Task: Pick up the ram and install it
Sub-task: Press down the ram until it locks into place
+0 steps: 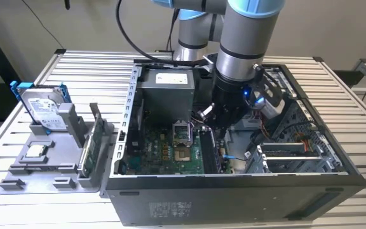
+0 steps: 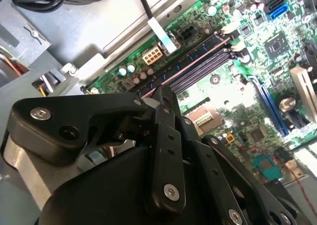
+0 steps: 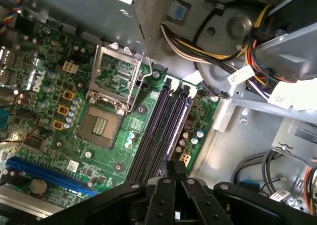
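Observation:
The ram (image 1: 208,150) stands on edge in a memory slot of the motherboard (image 1: 164,155), inside the open computer case (image 1: 234,191). In the second wrist view it shows as a thin pinkish edge (image 2: 198,61) running along the dark slots. My gripper (image 1: 213,125) has reached down into the case at the ram's far end. Its fingers (image 2: 166,136) are shut together, with the tips on or just above the ram's top edge. Whether they pinch the stick cannot be told. In the first wrist view the gripper (image 3: 176,169) sits over the row of slots (image 3: 158,131).
A grey holder (image 1: 43,167) at the exterior view's left carries a silver hard drive in a blue frame (image 1: 43,107) and a green circuit card (image 1: 91,145). The power supply (image 1: 167,93), the empty processor socket (image 3: 111,93), cable bundles (image 3: 208,41) and the drive cage (image 1: 291,152) crowd the gripper.

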`<state>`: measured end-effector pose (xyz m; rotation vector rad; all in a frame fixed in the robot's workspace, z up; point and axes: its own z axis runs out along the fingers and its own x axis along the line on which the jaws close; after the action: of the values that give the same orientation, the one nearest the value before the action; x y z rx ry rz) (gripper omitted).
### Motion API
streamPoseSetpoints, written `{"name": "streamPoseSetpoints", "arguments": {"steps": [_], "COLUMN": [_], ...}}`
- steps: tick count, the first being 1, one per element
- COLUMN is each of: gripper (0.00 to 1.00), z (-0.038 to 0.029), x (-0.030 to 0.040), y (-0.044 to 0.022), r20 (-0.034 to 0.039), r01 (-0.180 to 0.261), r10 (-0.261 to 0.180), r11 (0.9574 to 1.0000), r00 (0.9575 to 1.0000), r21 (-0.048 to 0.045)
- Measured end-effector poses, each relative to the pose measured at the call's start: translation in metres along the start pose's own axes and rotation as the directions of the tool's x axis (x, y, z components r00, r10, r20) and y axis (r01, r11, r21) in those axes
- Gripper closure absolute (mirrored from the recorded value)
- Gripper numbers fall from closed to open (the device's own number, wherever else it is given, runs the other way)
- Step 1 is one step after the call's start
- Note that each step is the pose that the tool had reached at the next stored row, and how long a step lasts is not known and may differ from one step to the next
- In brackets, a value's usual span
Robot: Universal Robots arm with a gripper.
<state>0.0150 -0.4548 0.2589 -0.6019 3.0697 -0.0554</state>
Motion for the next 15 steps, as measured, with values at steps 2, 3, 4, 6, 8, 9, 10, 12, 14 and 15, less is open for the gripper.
{"name": "streamPoseSetpoints", "arguments": {"steps": [2,3,4,6,8,9,10,12,14,15], "gripper": [0.89,0.89,0.89,0.89,0.89,0.89,0.89,0.89,0.89,0.89], "z": [0.0002,0.0003,0.0004,0.0006,0.0007,0.0008,0.0008,0.0008,0.0009,0.0009], "x": [0.0001,0.0001,0.0000,0.0000,0.0000,0.0000,0.0000,0.0001,0.0000,0.0000], "y": [0.0000,0.0000,0.0000,0.0000,0.0000,0.0000,0.0001,0.0001,0.0000,0.0000], "r20": [-0.0010,-0.0015,-0.0020,-0.0031,-0.0051,-0.0067,-0.0081,-0.0099,-0.0105,-0.0108], "r01": [0.027,0.040,0.053,0.079,0.102,0.112,0.123,0.142,0.159,0.170], "r10": [-0.027,-0.040,-0.053,-0.079,-0.102,-0.112,-0.123,-0.142,-0.159,-0.170], "r11": [0.9996,0.9992,0.9986,0.9969,0.9948,0.9937,0.9924,0.9898,0.9872,0.9854], "r00": [0.9996,0.9992,0.9986,0.9969,0.9948,0.9937,0.9924,0.9898,0.9872,0.9854], "r21": [-0.0010,-0.0016,-0.0023,-0.0036,-0.0055,-0.0069,-0.0080,-0.0095,-0.0101,-0.0105]}}
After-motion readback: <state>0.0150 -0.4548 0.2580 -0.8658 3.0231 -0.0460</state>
